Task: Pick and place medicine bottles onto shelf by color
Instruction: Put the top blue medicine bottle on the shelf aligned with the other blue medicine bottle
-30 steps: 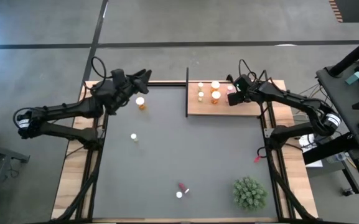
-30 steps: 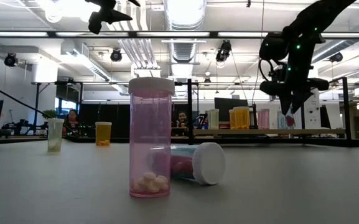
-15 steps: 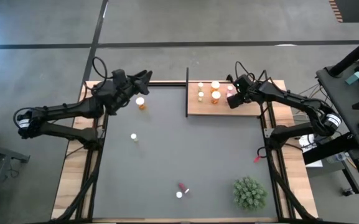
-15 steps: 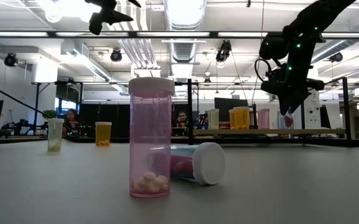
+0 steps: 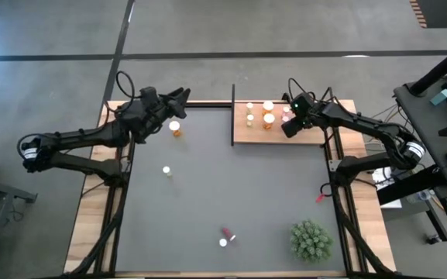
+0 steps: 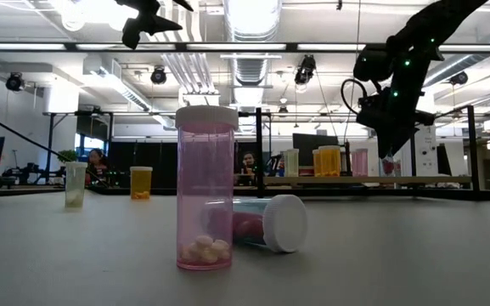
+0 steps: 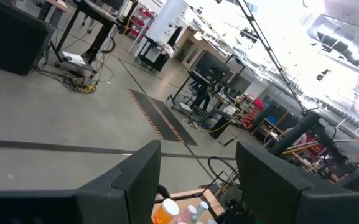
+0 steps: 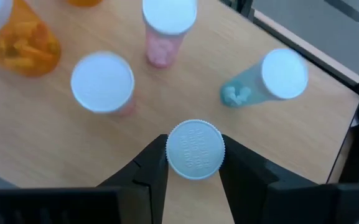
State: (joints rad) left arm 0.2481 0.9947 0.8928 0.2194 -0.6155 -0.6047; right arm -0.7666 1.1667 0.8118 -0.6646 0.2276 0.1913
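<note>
My right gripper (image 8: 195,180) is over the right end of the wooden shelf (image 5: 316,133), shut on a white-capped medicine bottle (image 8: 195,149). Its body looks clear blue, with red contents, in the low view (image 6: 389,167). Orange (image 8: 20,38), pink (image 8: 165,31) and pale green (image 8: 263,79) bottles stand on the shelf on their bases. On the mat are an orange bottle (image 5: 176,128), a pale one (image 5: 166,170), an upright pink one and a blue one on its side (image 6: 266,223). My left gripper (image 5: 183,94) hangs open, high above the mat's far left corner. My right gripper pinches the bottle's round white cap (image 8: 195,163) between its two fingers, one on each side. The fingers slant down at it from the table's right. The bottle hangs upright below them; whether its base touches the shelf board I cannot tell.
A spiky green plant (image 5: 311,240) sits at the mat's near right corner. A small red object (image 5: 320,195) lies at the mat's right edge. A black post (image 5: 232,115) stands at the shelf's left end. The mat's middle (image 5: 231,182) is bare.
My right gripper has rolled about its own pointing line above the shelf, keeping its hold on the bottle. My left gripper has kept still.
</note>
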